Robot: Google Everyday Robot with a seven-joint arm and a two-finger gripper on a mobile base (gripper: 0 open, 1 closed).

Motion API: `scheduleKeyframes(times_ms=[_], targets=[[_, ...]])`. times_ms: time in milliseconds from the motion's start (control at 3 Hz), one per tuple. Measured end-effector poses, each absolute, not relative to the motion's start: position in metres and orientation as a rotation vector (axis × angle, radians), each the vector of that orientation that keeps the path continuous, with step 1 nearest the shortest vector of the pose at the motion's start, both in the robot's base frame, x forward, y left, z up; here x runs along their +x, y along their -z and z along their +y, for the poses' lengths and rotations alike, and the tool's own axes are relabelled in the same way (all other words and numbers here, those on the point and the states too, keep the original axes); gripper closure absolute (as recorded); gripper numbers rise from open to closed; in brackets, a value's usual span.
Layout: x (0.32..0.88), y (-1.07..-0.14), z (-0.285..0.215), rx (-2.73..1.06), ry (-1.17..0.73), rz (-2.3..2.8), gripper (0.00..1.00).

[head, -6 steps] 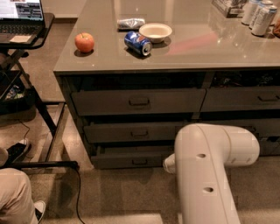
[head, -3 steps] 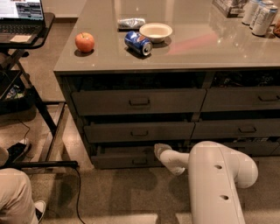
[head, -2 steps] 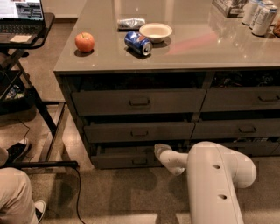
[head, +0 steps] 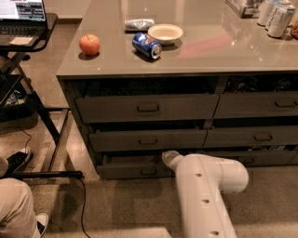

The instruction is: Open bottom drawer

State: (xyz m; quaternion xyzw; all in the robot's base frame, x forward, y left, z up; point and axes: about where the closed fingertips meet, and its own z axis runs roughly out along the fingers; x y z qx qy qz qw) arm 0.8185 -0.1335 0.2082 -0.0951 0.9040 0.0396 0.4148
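Look under the counter's [head: 209,51] left front corner: the bottom drawer [head: 125,169] is the slimmest front of the left stack, sitting lowest beneath the top drawer [head: 111,108] and the middle drawer [head: 116,139]. Its small dark pull [head: 149,172] shows at the centre of the front, and a dark gap runs along its upper edge.

Your gripper [head: 170,158] is down at that level, at the right end of the bottom drawer's front and just right of the pull, below the middle of the counter's front edge. Only its pale tip shows past the white arm [head: 205,195], which fills the foreground, so you cannot tell whether it touches the drawer; it is drawn narrow. The arm also covers part of the twin slim drawer [head: 274,158] of the right stack.

On top, an apple [head: 89,44] sits near the left edge. A blue can [head: 146,45] lies on its side further in, with a bowl [head: 165,33] just beside it and a silver packet [head: 138,24] behind. Several cans [head: 274,14] stand toward the far right corner.

Off the counter's left edge there is a laptop [head: 21,11] on a black stand [head: 28,44]. Below it, a shoe [head: 18,160] and a knee in beige trousers [head: 14,209] show on the floor side.
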Motion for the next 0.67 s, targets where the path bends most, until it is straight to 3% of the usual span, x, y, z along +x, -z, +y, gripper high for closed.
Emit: scheduleKeyframes(times_ms=[667], targets=[[0.8448,-0.1822,-0.1417,-0.262,-0.099,2.332,1.0]])
